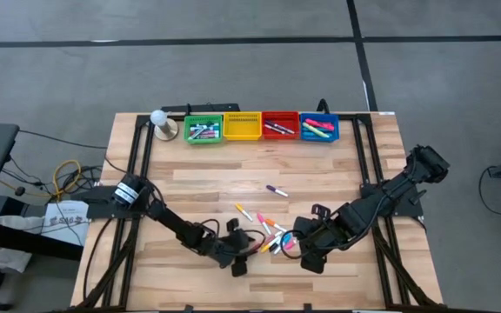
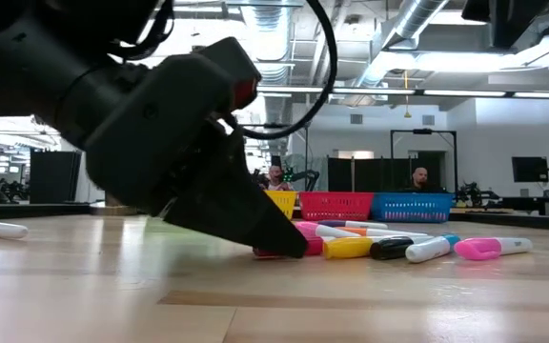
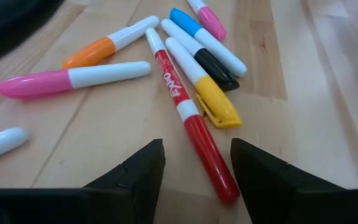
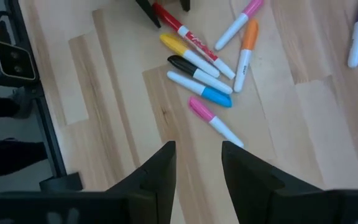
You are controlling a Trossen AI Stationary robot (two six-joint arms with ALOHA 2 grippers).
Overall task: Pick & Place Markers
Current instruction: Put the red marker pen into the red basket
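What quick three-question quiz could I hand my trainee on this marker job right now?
1. True or false: the left gripper has its fingers spread on either side of the red marker.
2. Which bin holds no markers in the high view? A) green bin B) yellow bin C) blue bin
3. Fill in: alone on the table between the bins and the pile lies a ___ marker.

Key
1. True; the jaws are open with the marker's capped end between them, not gripped.
2. B
3. Purple

The right gripper hovers open above the pile, near a pink marker.
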